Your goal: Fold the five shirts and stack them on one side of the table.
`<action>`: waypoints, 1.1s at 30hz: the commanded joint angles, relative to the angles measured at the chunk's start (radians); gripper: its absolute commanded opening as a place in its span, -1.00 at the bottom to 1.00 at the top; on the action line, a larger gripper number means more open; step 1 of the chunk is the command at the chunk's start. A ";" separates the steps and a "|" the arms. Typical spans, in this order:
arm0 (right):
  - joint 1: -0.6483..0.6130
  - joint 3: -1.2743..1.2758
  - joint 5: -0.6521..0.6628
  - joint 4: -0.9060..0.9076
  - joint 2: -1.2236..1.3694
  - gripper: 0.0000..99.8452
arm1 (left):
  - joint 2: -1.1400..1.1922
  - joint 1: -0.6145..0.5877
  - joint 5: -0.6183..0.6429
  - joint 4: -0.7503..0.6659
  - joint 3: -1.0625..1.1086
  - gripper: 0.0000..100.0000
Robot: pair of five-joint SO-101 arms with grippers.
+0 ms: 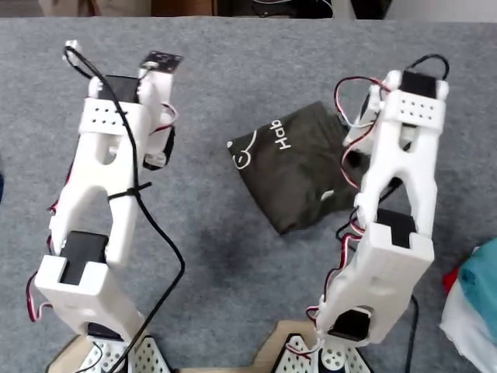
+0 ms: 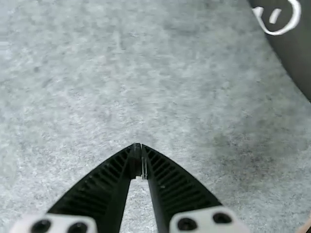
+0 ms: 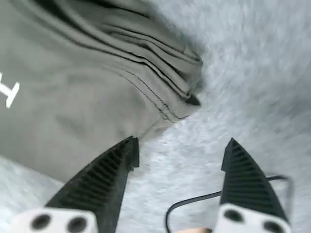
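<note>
The left end effector point(image 2: 137, 151) has its two black fingers pressed together at the tips and holds nothing. It hangs over bare grey table point(image 2: 97, 73). A corner of the dark shirt point(image 2: 294, 48), with a white printed curl, lies well apart from it.

The right end effector point(image 3: 181, 145) has its fingers spread wide. One fingertip point(image 3: 127, 148) sits over the hemmed edge of the shirt point(image 3: 73, 97); the other is over the table, with a black cable point(image 3: 194, 200) looping near it.

From above, the shirt point(image 1: 295, 167) lies folded into a rough rectangle in the middle of the table point(image 1: 233, 256), partly under the right arm point(image 1: 396, 194). A heap point(image 1: 475, 295) of teal, white and red fabric sits at the table's right edge.
</note>
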 commanded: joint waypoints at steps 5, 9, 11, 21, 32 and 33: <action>-0.035 0.091 -0.074 -0.219 0.094 -0.46 | -0.058 -0.114 -0.012 0.008 -0.003 -0.96; -0.036 0.091 -0.075 -0.267 0.127 -0.46 | -0.058 -0.141 -0.048 0.009 -0.003 -0.96; -0.036 0.091 -0.075 -0.292 0.142 -0.46 | -0.058 -0.144 -0.048 0.009 -0.003 -0.96; -0.042 0.090 -0.077 -0.393 0.260 -0.46 | -0.058 -0.143 -0.048 0.009 -0.003 -0.96; -0.036 -0.068 -0.077 -0.273 0.280 -0.46 | -0.050 -0.140 -0.048 0.008 -0.003 -0.96; -0.035 -0.110 -0.077 -0.222 0.271 -0.46 | -0.050 -0.141 -0.048 0.005 -0.003 -0.96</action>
